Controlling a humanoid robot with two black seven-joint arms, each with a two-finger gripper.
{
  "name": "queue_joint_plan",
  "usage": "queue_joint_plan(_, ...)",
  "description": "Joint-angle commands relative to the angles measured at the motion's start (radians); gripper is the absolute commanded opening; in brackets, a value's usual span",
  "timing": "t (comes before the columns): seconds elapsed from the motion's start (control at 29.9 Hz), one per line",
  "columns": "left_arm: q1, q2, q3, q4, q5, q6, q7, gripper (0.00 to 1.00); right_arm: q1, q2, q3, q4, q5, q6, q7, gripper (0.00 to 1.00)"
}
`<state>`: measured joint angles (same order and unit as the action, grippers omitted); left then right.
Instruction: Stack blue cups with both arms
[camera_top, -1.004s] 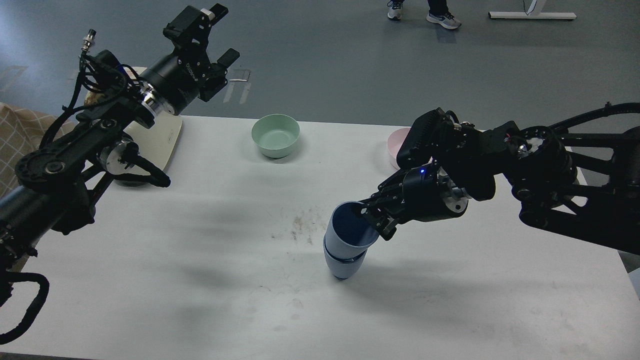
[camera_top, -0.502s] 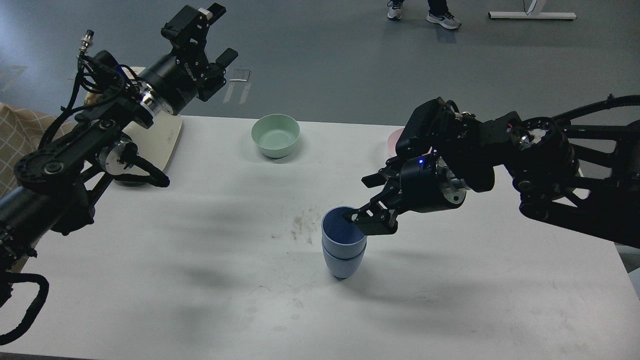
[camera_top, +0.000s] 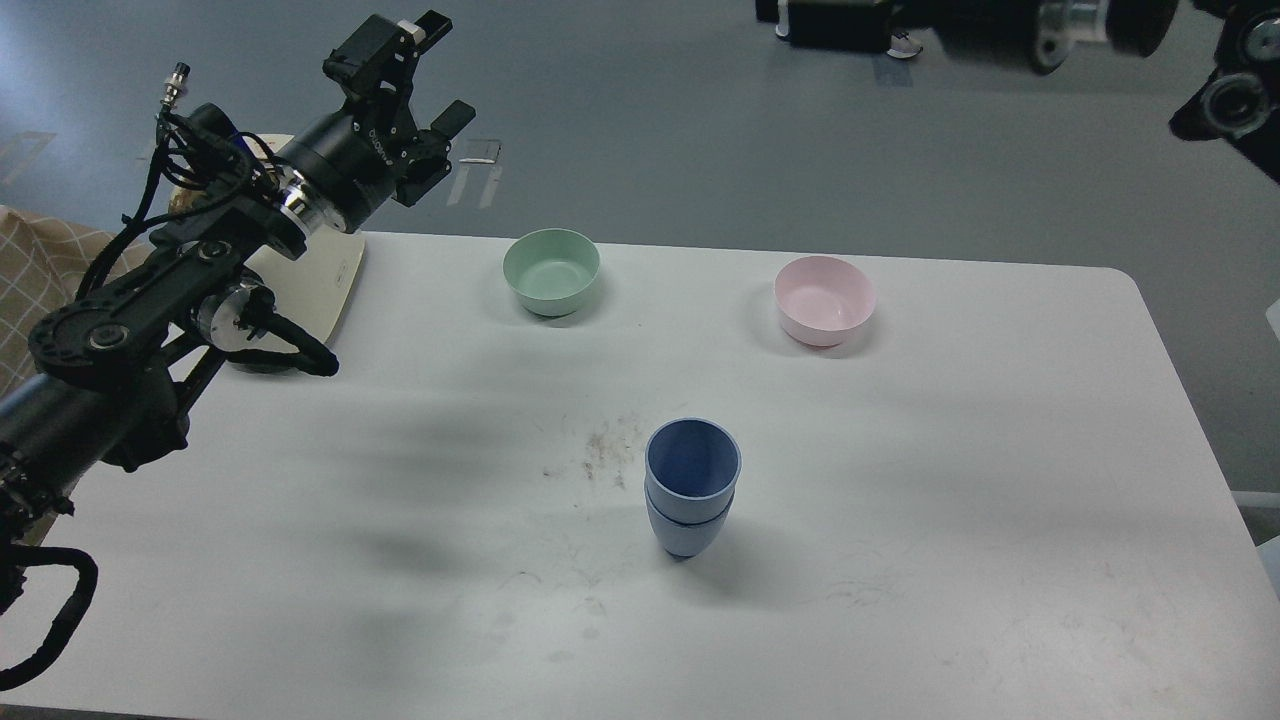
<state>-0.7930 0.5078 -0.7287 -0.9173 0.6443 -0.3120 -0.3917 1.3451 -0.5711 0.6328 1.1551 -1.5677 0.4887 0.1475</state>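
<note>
The two blue cups stand nested in the middle of the white table (camera_top: 950, 520). The upper cup (camera_top: 693, 468) sits upright inside the lower cup (camera_top: 686, 532), and nothing touches them. My left gripper (camera_top: 446, 68) is open and empty, held high above the table's far left corner, far from the cups. My right arm is raised to the top edge of the view. Its gripper end (camera_top: 775, 12) is dark, blurred and cut off by the frame, so its fingers cannot be told apart.
A mint-green bowl (camera_top: 551, 268) stands at the back centre and a pink bowl (camera_top: 824, 298) at the back right. A cream board (camera_top: 322, 278) lies at the back left under my left arm. A dirt smudge (camera_top: 603, 448) lies left of the cups.
My right gripper has let go of the upper cup and the arm has swung up and away to the top of the view. The stack now stands upright alone. The left arm has barely moved.
</note>
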Motion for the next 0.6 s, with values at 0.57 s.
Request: queue_joint_plan(0.57, -0.003, -0.090, -0.069, 0.176, -0.103, -0.082, 0.001, 0.97, -0.432, 0.264, 0.421, -0.423, 0.808, 0.000, 0.036, 1.00)
